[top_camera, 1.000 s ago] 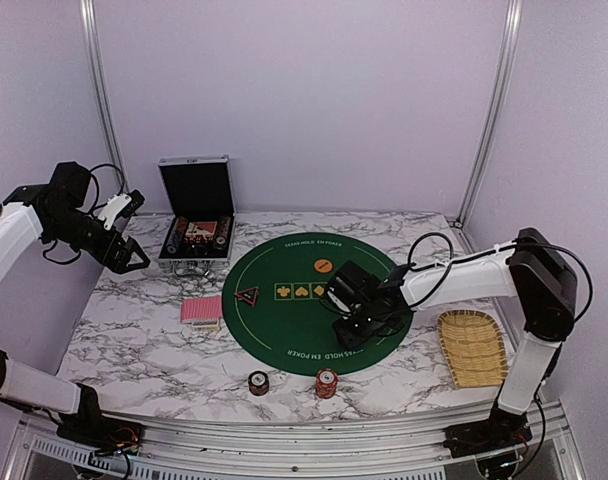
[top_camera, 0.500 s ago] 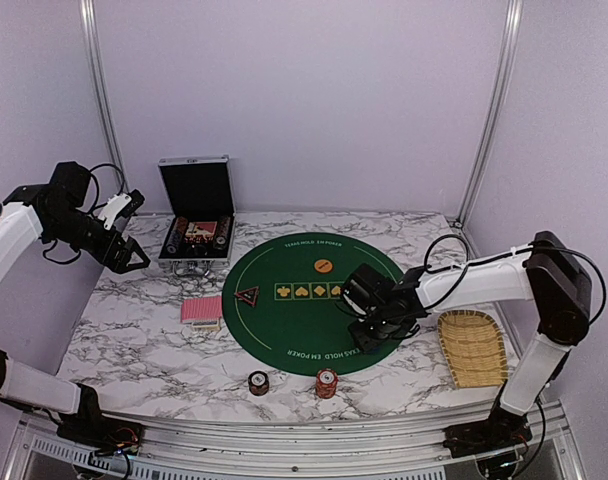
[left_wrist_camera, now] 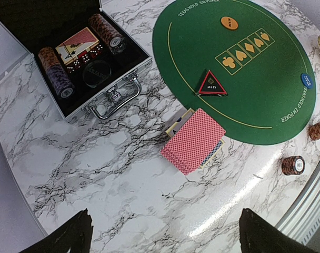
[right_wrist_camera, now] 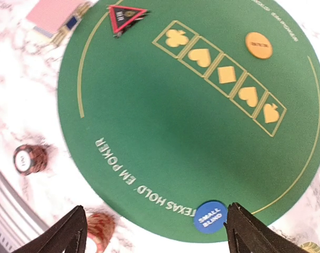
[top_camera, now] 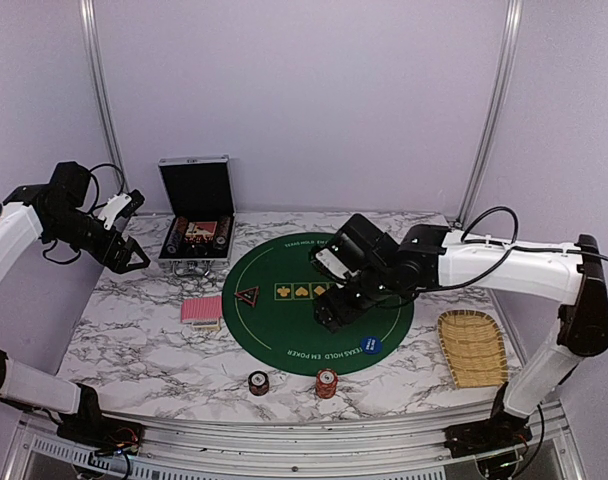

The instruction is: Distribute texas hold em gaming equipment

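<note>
Pink-backed cards (left_wrist_camera: 193, 140) are seen just left of the green mat (left_wrist_camera: 265, 100), nearer the wide left pincer (left_wrist_camera: 162, 226); the right pincer (right_wrist_camera: 156, 229) is spread empty.

White arms (top_camera: 504, 262), black joints (top_camera: 69, 183) (looped black cables (top_camera: 484, 222))

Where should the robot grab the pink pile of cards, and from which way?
Probably from straight above, one finger on each long side of the cards. The pile lies flat and low on the table, so a sideways grab has little to pinch. The narrow way across is easier for fingers to span, and squeezing should keep the pile together.
</note>
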Robot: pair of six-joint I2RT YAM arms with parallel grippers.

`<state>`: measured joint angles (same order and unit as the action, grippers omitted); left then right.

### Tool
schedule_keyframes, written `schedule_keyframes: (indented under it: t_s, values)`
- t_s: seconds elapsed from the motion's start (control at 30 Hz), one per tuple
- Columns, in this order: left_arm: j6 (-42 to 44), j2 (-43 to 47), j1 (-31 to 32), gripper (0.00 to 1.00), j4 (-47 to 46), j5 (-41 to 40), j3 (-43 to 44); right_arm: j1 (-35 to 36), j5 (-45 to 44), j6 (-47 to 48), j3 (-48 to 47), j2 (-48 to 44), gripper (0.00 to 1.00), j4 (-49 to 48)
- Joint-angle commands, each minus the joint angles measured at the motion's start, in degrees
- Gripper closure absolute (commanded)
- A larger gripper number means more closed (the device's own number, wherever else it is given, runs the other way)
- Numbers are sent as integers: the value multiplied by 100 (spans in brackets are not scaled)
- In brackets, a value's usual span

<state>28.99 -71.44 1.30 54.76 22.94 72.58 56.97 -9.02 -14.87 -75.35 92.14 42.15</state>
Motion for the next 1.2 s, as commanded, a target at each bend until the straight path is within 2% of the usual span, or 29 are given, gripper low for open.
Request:
schedule_keyframes:
  t_s: [0.0, 0.3, 1.0, 1.17]
  values:
    - [56, 35, 3, 1, 200, 59, 125, 500, 520, -122, -110, 24, 8, 667]
    - [45, 72, 2, 1, 215, 68, 154, 1038, 595, -76, -125, 519, 9, 830]
    - [90, 52, 2, 1, 272, 19, 188, 1053, 840, 129, 304, 1042, 24, 374]
    - [98, 60, 9, 1, 273, 24, 180, 1052, 841, 116, 307, 1052, 30, 333]
